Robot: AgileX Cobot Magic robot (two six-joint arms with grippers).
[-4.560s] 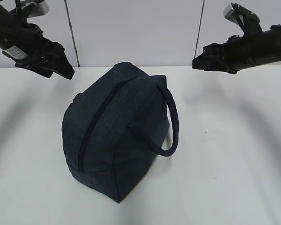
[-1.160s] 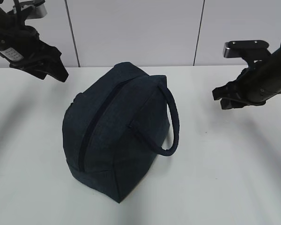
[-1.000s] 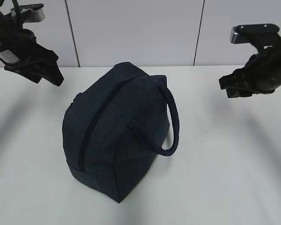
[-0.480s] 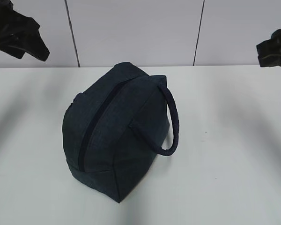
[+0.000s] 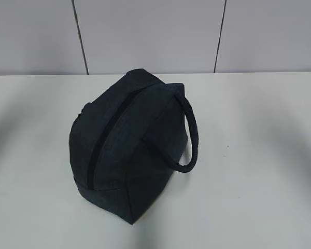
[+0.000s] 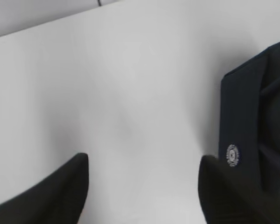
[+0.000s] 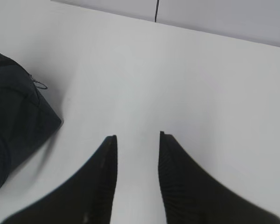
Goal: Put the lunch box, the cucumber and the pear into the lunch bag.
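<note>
The lunch bag [image 5: 128, 148] is seen alone on the white table [image 5: 249, 181], lying on its side with the zipper line drawn shut along its upper face and the padded loop handle [image 5: 189, 136] arching off its right flank. Compared with the earlier exterior pictures, both arms have been lifted up and away from the bag: a few seconds ago they were hanging just above and to either side of it, and now almost nothing of them is left in that view. The bag itself has not been shifted.

The left gripper [image 6: 142, 186] is shown in its wrist view with its jaws spread wide and nothing between them, the bag's end with a small round badge [image 6: 232, 154] lying just to its right. The right gripper [image 7: 137, 177] is shown with a narrower gap between its jaws, also empty, the bag's corner with the silver ring pull [image 7: 38, 84] off to its left.

The lunch box, the cucumber and the pear are not visible in any view; with the bag closed, they are probably inside it, though this cannot be confirmed. The withdrawal of both empty grippers is judged to mark the end of the task.
</note>
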